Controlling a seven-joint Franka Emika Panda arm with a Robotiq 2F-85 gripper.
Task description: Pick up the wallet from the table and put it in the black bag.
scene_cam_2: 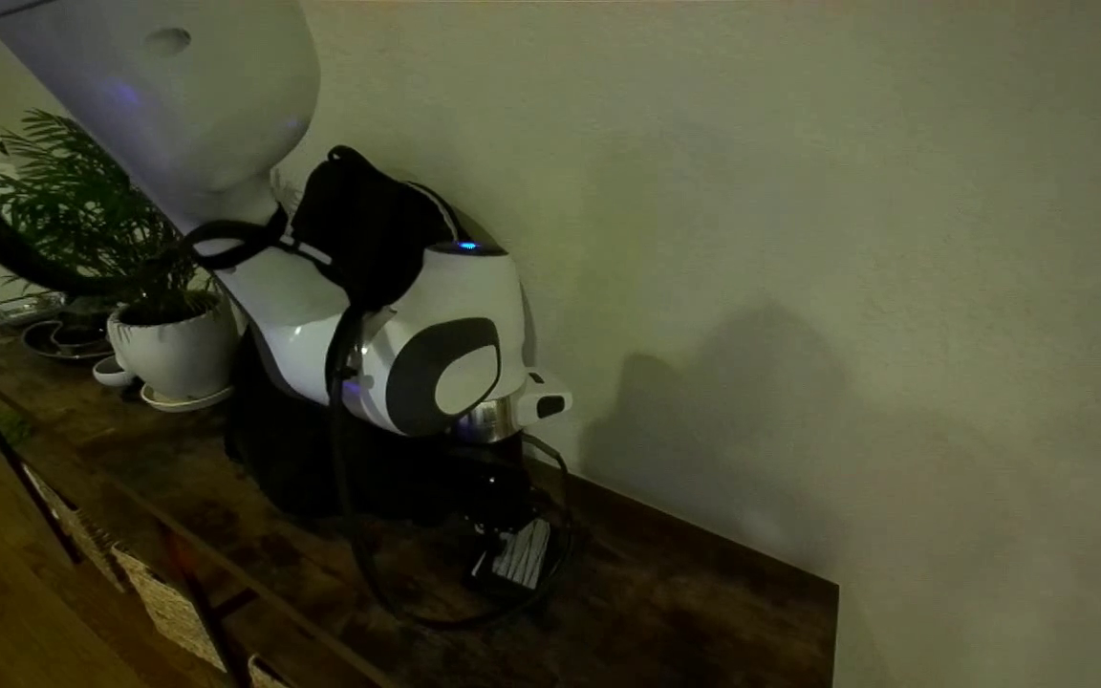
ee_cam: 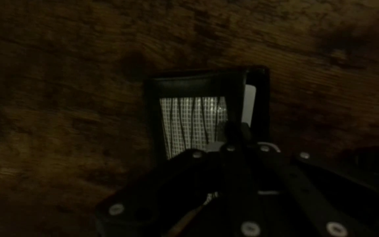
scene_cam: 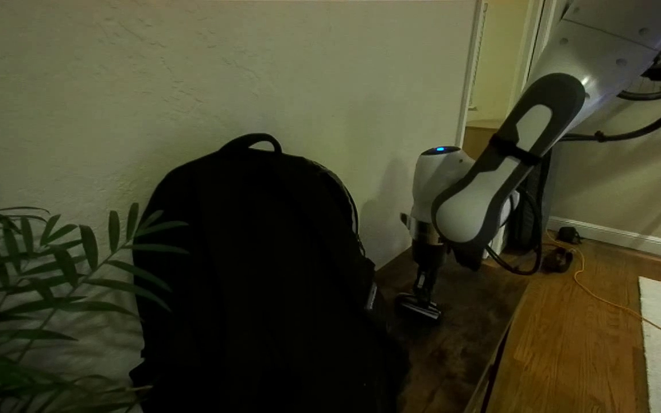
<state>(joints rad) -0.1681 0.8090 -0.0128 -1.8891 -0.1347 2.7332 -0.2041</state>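
Wrist view: we see the wallet (ee_cam: pixel 199 105) folded, on or just above the dark table (ee_cam: pixel 74 108); we cannot tell which. The gripper (ee_cam: pixel 238 131) is clenched at its right side, and we judge that it grasps only the edge of the upper flap (ee_cam: pixel 192 86). Held so, the wallet may unfold as it rises, and the white strip (ee_cam: pixel 249 103) in the gap on the right may slide out; a shallow pinch may also let it twist loose. Around the gripper, in an exterior view, a cable (scene_cam_2: pixel 463 625) hangs in a low loop that could snag. Farther out, in an exterior view, the black bag (scene_cam: pixel 267 275) stands to the left and nearer, close by the wall (scene_cam: pixel 307 74). We find no open mouth on it, so a drop from above might glance off, and a push might tip it toward the plant (scene_cam: pixel 89 246) at the left.
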